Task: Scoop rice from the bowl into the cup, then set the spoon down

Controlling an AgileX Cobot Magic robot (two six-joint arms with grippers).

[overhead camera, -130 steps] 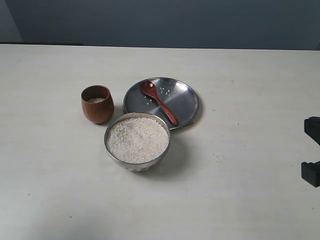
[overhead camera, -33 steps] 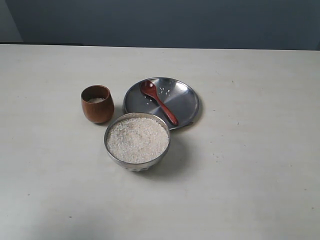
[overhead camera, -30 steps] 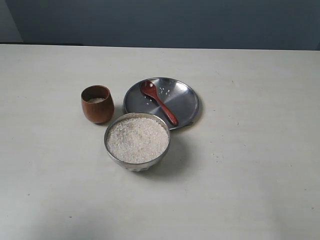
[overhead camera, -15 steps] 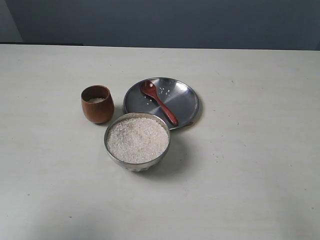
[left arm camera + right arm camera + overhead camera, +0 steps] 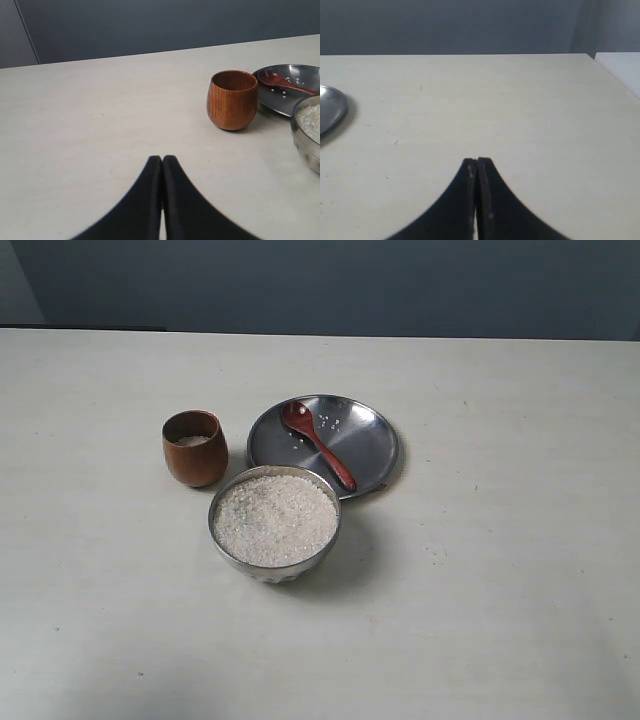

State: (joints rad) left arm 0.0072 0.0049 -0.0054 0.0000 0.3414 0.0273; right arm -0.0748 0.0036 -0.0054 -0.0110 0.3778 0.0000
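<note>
Your light is soft, even and moderately bright, with no hard glare. In the left wrist view the cup [image 5: 232,100] drops a faint shadow on its side away from the fingers [image 5: 145,200] of the left gripper [image 5: 162,159], which read as featureless black. The plate [image 5: 300,102] beyond the cup carries a dull sheen. Around the right gripper [image 5: 477,161] your picture is softer and grainier.

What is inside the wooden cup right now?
The exterior view shows some pale rice low inside the cup. How deep it goes is hidden by the cup's wall; the left wrist view sees only its inner rim.
</note>
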